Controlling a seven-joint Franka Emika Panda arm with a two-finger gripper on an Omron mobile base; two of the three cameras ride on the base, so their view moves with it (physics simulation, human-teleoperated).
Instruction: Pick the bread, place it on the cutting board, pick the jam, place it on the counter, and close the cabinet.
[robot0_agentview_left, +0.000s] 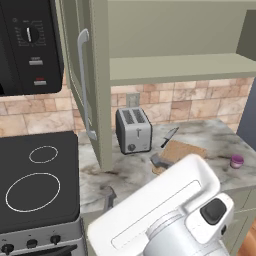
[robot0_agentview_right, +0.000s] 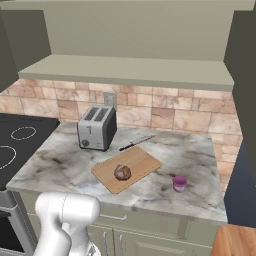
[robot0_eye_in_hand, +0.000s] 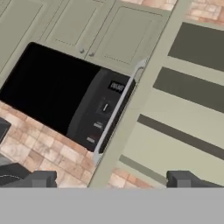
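Overhead, the spread, empty fingers (robot0_eye_in_hand: 111, 178) face the open cabinet (robot0_eye_in_hand: 131, 109) door edge and handle.

Matt wooden cutting board (robot0_agentview_right: 131, 167) on veined marbled stone counter (robot0_agentview_right: 190, 150) — beside a brushed-metal toaster (robot0_agentview_right: 96, 128) and under crusty bread (robot0_agentview_right: 122, 172).

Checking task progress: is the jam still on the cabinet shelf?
No, the jam stands on the counter, right of the cutting board, and the cabinet shelf above is bare.
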